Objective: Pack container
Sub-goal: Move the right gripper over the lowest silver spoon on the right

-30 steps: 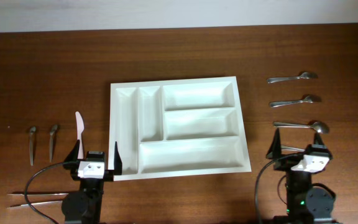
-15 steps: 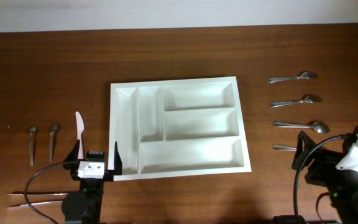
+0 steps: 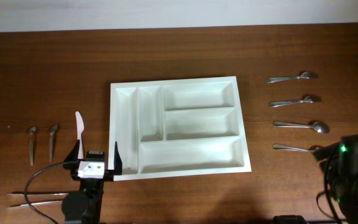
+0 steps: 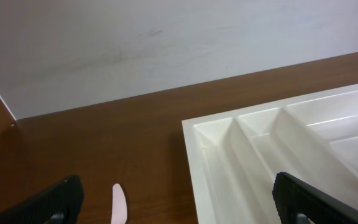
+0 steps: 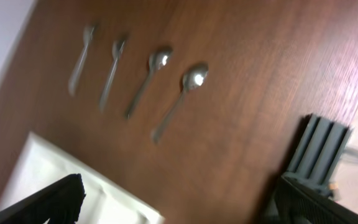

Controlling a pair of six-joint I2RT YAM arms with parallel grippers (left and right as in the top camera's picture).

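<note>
The container (image 3: 113,130), a large white tray with five empty compartments, lies in the middle of the table. My left gripper (image 3: 96,153) sits just off its front left corner, open, nothing between its fingers. In the left wrist view the tray's far left corner (image 4: 194,134) is ahead on the right and a pale pink plastic knife (image 4: 119,205) is ahead on the left. My right gripper (image 5: 179,208) is open and empty, tilted above the table's right side. Its arm (image 3: 353,177) is at the bottom right corner, the jaws hidden from overhead.
Several metal spoons lie in a column right of the tray, from the far one (image 3: 291,78) to the nearest (image 3: 294,148). Left of the tray are two small metal utensils (image 3: 32,144) (image 3: 53,140), the pink knife (image 3: 79,127) and thin metal sticks (image 3: 36,199). A grey ribbed block (image 5: 319,149) is at the right.
The right arm has swung right and down toward the bottom right corner, turning its camera. The left arm and all objects have stayed still.
</note>
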